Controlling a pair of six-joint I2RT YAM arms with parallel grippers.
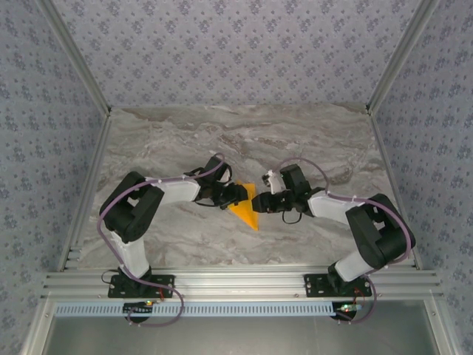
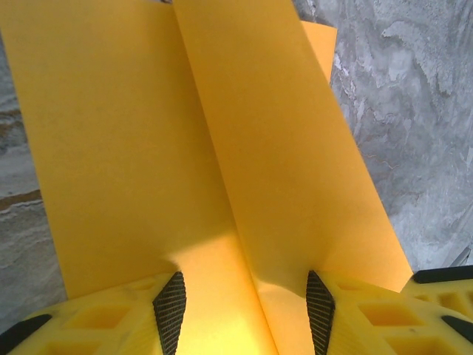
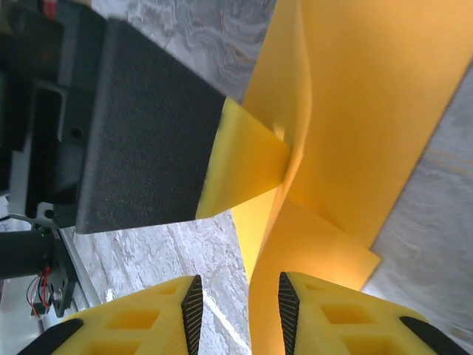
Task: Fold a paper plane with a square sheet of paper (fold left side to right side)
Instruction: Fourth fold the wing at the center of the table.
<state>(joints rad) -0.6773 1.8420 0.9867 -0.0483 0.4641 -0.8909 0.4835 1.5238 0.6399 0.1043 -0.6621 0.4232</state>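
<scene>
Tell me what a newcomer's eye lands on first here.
The folded orange-yellow paper stands out brightly at the centre of the grey marble table. The left gripper straddles its raised crease. The right gripper, jaws apart, sits at an upturned flap.

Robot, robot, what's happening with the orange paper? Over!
Left pincer astride paper, grip unclear. Right pincer open at paper's edge. Paper creased, part raised. Nothing blocking.

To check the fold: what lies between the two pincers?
The thin orange-yellow creased paper sheet, between the left pincer and the right pincer, seen in the top external view.
</scene>
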